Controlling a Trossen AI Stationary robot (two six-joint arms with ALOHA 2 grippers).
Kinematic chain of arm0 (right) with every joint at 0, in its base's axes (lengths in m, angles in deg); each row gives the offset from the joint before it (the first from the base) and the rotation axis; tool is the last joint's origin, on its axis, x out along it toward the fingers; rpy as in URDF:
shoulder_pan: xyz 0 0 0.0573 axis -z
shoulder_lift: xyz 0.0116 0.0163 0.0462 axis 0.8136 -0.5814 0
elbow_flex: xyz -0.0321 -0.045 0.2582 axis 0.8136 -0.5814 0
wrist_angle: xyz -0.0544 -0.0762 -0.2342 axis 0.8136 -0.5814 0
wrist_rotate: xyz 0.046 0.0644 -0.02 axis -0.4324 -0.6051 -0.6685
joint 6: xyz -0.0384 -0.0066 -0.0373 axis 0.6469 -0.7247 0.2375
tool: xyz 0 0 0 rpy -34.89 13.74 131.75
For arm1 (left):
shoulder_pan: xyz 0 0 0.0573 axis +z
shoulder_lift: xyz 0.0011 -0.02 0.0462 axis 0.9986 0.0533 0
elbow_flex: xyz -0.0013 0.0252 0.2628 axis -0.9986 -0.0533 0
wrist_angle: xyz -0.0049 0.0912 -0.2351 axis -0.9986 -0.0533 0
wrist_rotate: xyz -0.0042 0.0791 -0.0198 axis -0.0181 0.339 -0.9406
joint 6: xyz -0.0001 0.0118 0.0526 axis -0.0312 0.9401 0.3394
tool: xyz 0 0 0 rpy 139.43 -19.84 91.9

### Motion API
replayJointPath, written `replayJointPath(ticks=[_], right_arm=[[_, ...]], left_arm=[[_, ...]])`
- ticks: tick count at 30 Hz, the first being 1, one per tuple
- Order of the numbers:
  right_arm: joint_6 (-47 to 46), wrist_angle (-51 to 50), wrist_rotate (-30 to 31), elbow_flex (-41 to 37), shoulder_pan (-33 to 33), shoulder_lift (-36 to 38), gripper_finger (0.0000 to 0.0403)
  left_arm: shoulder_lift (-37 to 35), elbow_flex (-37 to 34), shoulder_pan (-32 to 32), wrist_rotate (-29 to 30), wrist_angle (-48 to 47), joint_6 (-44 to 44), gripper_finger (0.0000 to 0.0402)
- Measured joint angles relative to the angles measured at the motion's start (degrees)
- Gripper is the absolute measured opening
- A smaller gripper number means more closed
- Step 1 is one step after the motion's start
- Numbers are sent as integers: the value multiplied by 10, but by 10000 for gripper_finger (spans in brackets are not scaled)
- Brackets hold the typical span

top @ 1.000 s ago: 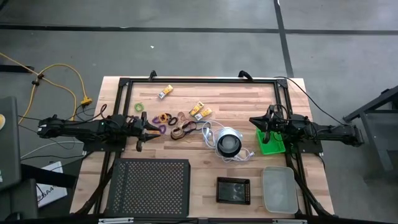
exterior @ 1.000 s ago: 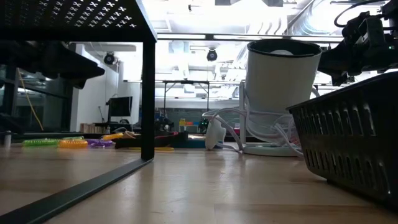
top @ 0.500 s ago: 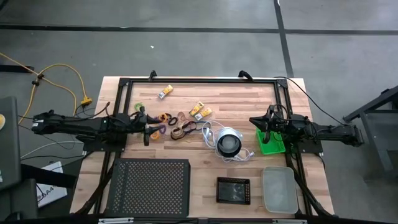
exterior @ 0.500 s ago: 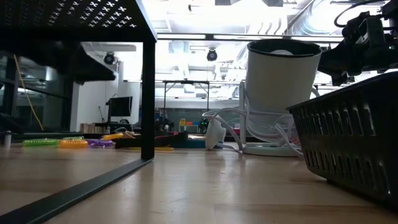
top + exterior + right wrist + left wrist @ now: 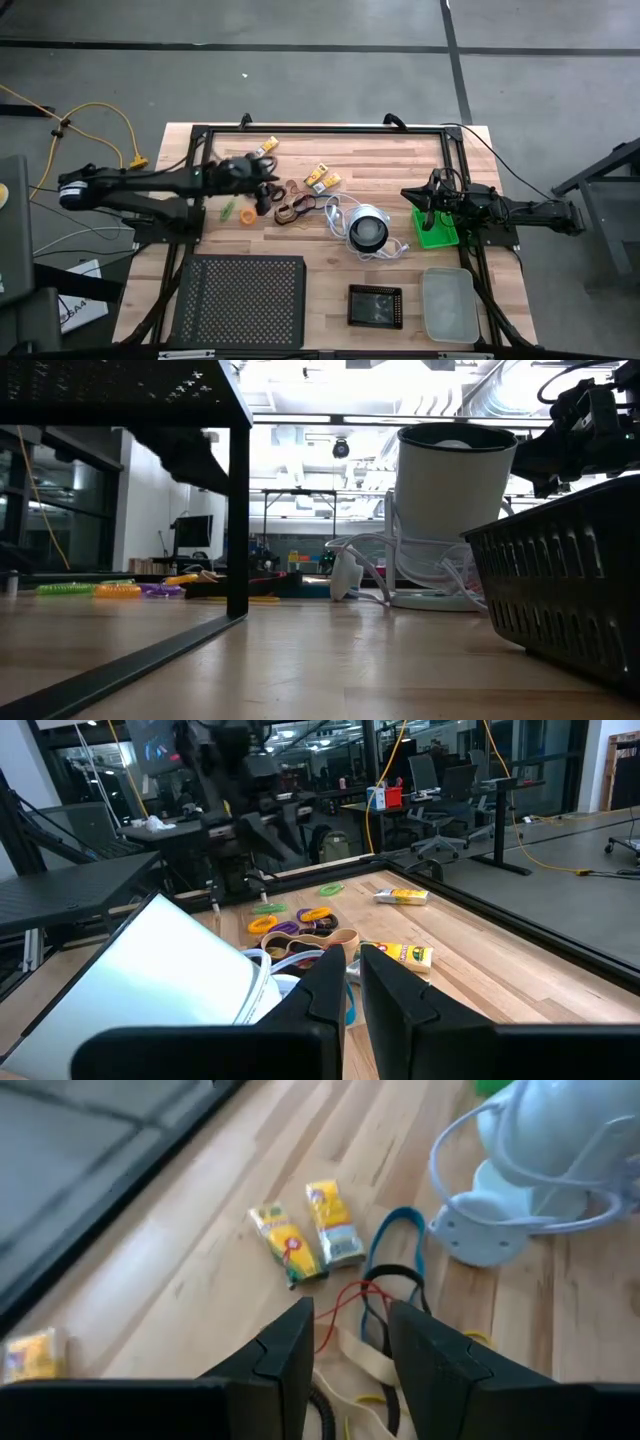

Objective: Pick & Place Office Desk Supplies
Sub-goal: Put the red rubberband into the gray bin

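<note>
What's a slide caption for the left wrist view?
Left tool, open and empty, above tangled thin cords near two yellow-and-white packs on the wooden table.

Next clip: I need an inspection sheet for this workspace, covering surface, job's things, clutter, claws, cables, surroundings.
Surface: pale wooden butcher-block table.
Job's things: yellow-and-white packs, one apart; small green loop; orange loop; teal cord.
Clutter: round white-and-black device, black perforated tray, green tray, clear tray.
Claws: left claw open above the loops, holding nothing; right claw shut, waiting beside the green tray.
Cables: yellow floor cable.
Surroundings: grey floor; office chairs behind.
</note>
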State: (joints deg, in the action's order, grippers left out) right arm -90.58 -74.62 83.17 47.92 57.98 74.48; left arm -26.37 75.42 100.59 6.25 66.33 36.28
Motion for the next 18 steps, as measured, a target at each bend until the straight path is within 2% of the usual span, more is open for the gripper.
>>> replayJointPath(ticks=[5, 10, 18], right_arm=[[0, 0, 0, 0, 0, 0, 23], [0, 0, 0, 0, 0, 0, 23], [0, 0, 0, 0, 0, 0, 23]], left_arm=[[67, 57, 54, -43, -42, -1, 125], [113, 112, 79, -41, -84, 16, 125], [213, 194, 82, -16, -159, 28, 125]])
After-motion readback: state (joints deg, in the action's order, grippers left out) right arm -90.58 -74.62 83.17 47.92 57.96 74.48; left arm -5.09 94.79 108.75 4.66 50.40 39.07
